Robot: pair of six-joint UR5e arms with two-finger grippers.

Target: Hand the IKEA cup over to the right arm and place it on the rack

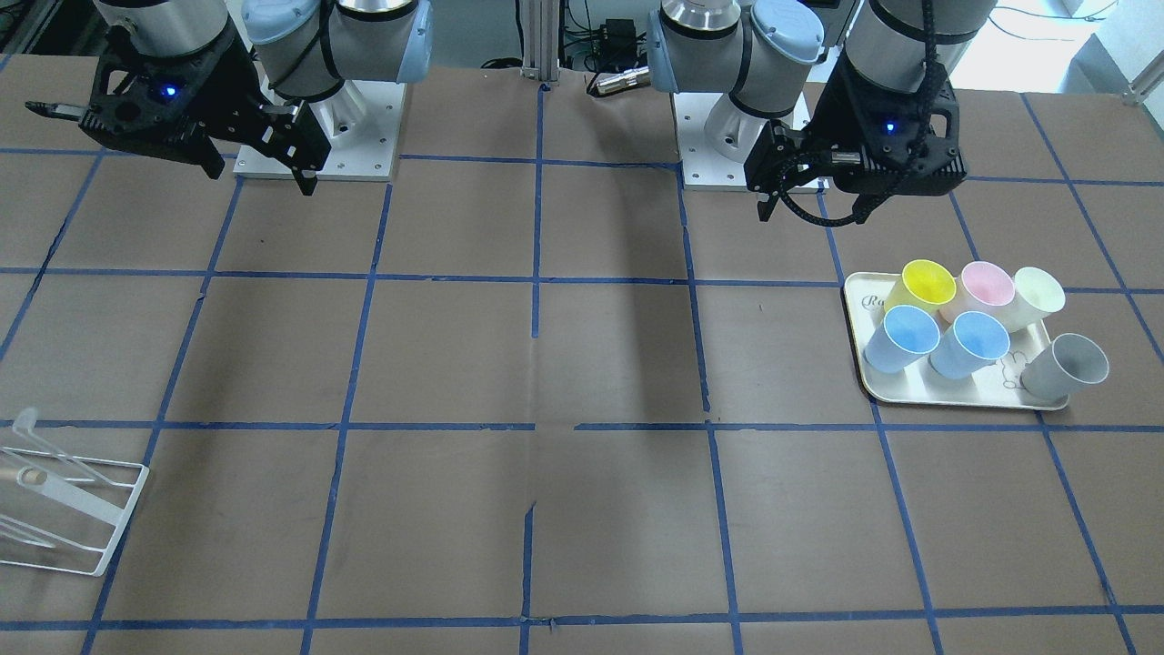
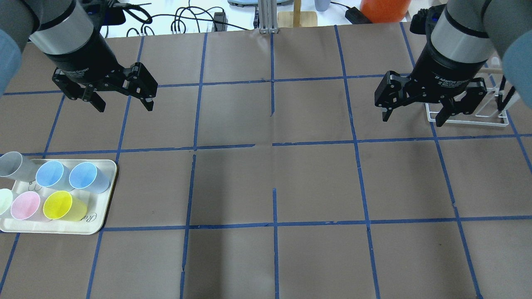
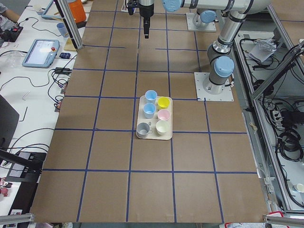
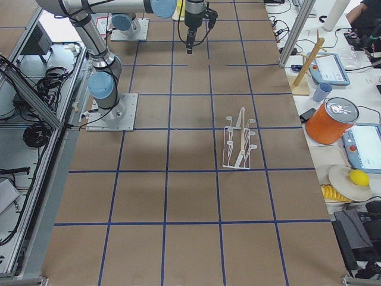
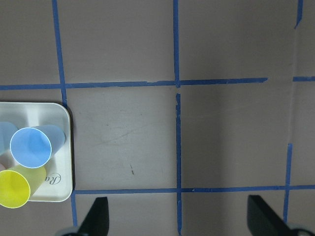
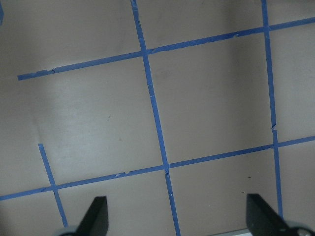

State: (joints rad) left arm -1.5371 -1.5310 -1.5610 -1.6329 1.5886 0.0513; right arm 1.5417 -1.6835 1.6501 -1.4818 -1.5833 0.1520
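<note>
Cream rectangular tray on the brown taped surface carries coloured plastic tumblers. The pale cream-white IKEA cup stands upright at its near outer corner, beside the pink cup. Beyond the tray, the left tool hangs wide open and empty. The right tool, equally wide and empty, hangs well apart from the tray, near the white wire rack.

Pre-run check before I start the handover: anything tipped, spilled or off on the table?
Nothing stands out. The IKEA cup and five other cups stand upright on the cream tray, no spills. The rack sits flat on its base. The left gripper and right gripper hang open, empty. Only small gaps in the blue tape.
</note>
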